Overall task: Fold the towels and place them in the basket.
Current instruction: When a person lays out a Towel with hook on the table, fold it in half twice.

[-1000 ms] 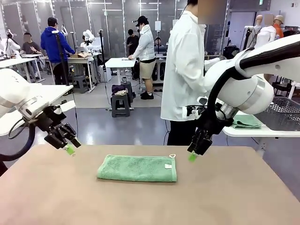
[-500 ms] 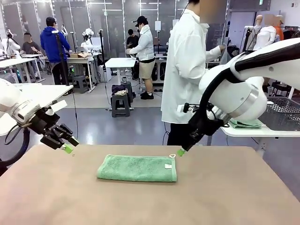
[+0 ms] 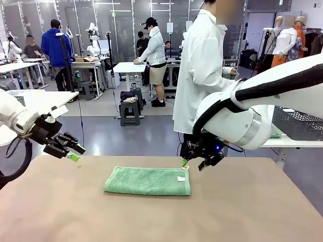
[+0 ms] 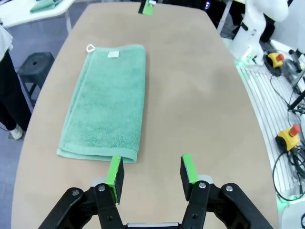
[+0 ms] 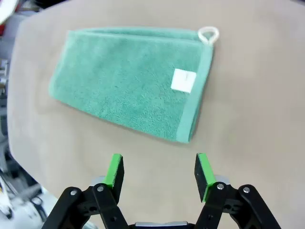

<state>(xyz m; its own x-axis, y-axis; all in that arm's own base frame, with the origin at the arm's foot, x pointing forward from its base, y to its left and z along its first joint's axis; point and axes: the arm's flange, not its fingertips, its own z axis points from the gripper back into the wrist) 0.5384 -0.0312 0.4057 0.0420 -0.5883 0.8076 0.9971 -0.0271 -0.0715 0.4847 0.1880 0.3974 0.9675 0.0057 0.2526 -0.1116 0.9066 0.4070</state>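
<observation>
Person beyond towel, basket aside

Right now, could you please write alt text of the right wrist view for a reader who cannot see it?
A folded sea-green towel lies flat on a tan table, a white label and a small loop at one end. The right gripper rises from the bottom edge, open and empty, apart from the towel.

We note: left arm, right arm white, rounded shells; black cable looped outside; left gripper, right gripper black, hinged fingers, green pads, round pivot pins at joints.
</observation>
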